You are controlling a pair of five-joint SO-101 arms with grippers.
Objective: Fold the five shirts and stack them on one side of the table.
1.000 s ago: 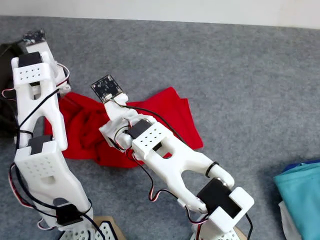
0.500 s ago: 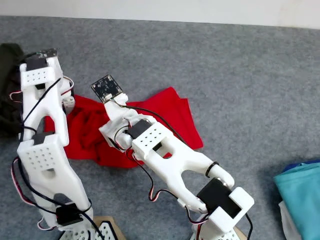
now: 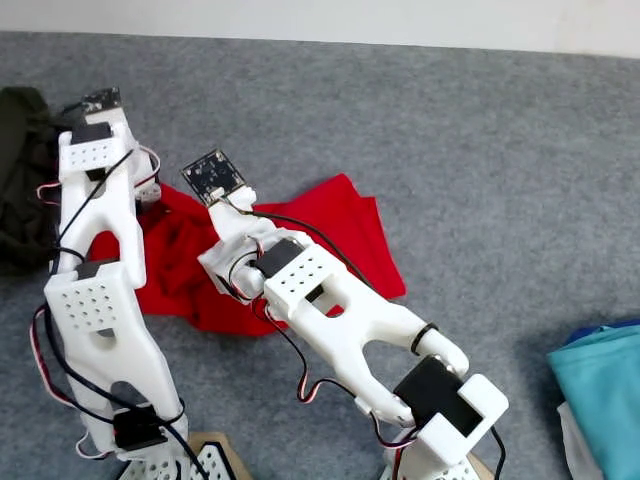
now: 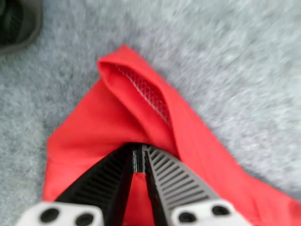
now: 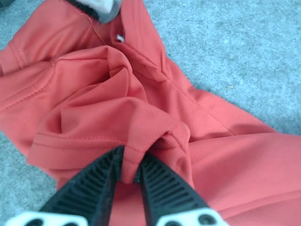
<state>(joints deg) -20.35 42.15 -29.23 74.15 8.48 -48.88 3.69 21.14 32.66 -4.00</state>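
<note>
A red shirt (image 3: 340, 225) lies crumpled on the grey carpeted table, left of the middle. My left gripper (image 4: 138, 162) is shut on a pinch of its fabric near a folded edge with a mesh strip (image 4: 146, 92); in the high view this is the shirt's far left part, under the left arm (image 3: 95, 200). My right gripper (image 5: 130, 175) is shut on a bunched fold of the red shirt (image 5: 207, 122) near its middle. The right arm (image 3: 340, 310) hides that part of the cloth in the high view.
A dark garment (image 3: 20, 170) lies at the table's left edge, close to the left arm, and shows as the dark cloth (image 4: 16, 21) in the left wrist view. Teal and white folded cloth (image 3: 600, 395) sits at the right edge. Bare grey carpet (image 3: 480, 150) stretches behind and to the right.
The left arm has moved down and a little to the right. The right arm has kept still.
</note>
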